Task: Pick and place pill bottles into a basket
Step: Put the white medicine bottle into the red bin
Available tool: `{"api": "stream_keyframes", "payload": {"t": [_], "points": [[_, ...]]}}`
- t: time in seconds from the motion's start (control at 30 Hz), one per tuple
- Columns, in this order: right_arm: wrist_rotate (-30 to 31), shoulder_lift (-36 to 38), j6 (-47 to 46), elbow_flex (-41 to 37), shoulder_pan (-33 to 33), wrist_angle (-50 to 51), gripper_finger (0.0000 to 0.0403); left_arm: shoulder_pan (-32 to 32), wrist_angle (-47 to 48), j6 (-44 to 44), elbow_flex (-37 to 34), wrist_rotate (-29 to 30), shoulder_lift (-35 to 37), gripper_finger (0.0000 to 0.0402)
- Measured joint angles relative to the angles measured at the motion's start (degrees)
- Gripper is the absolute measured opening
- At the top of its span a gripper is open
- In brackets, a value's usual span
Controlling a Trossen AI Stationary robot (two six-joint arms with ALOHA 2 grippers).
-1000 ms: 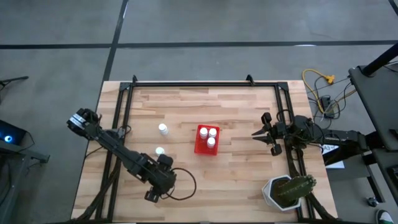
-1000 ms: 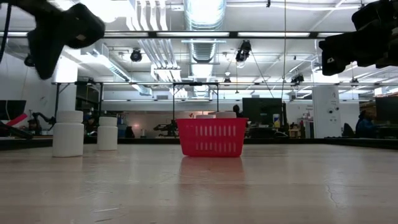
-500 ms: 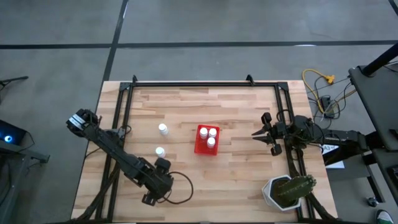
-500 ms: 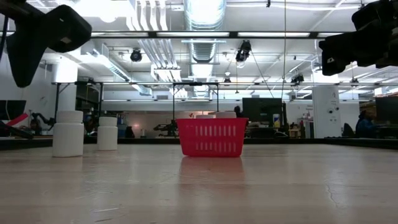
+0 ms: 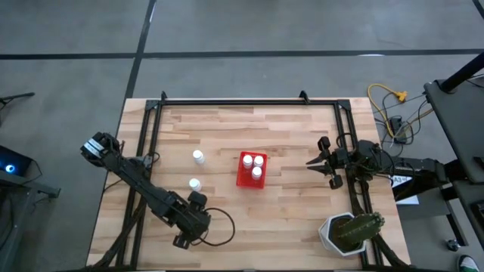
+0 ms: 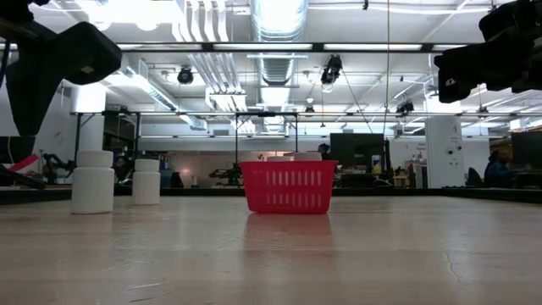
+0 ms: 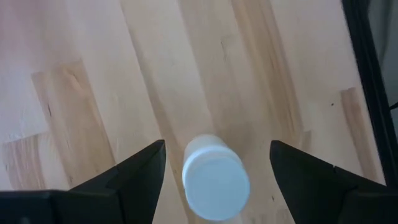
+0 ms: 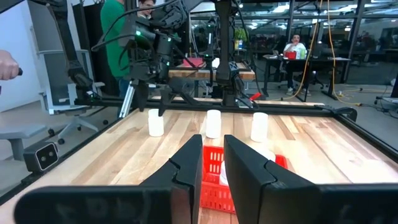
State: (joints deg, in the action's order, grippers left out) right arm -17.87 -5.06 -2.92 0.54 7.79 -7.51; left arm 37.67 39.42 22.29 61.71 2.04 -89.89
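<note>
The red basket [image 5: 251, 170] stands mid-table with three white pill bottles [image 5: 257, 172] in it. Two more bottles [image 5: 198, 156] [image 5: 194, 183] stand upright on the table to its left, and they also show in the low view [image 6: 93, 180] [image 6: 146, 180]. My left gripper [image 5: 181, 240] hangs open near the table's near left. In the left wrist view it [image 7: 217, 144] points down over another upright bottle [image 7: 216, 180], with one finger on either side and clear of it. My right gripper [image 5: 311, 161] waits at the right with its fingers nearly together [image 8: 213, 138].
A white pot with a green plant [image 5: 349, 233] stands at the near right corner. Black frame rails [image 5: 151, 151] run along the table's edges. People [image 8: 124, 37] are in the room beyond the table's left side.
My left gripper has gone a little toward the table's near left corner and stays open. The bottles and the basket have not moved.
</note>
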Motion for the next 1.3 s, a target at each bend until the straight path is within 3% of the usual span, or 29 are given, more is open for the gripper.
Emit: {"api": "stream_keyframes", "payload": {"t": [0.73,1.3], "points": [[0.0,0.0,0.0,0.0,0.0,0.0,0.0059,0.3,-1.5,0.1,-0.3,-3.6,-7.1,0.027],[0.0,0.0,0.1,0.0,0.0,0.0,0.0059,0.3,-0.7,1.4,-0.3,-4.0,-7.5,0.027]]}}
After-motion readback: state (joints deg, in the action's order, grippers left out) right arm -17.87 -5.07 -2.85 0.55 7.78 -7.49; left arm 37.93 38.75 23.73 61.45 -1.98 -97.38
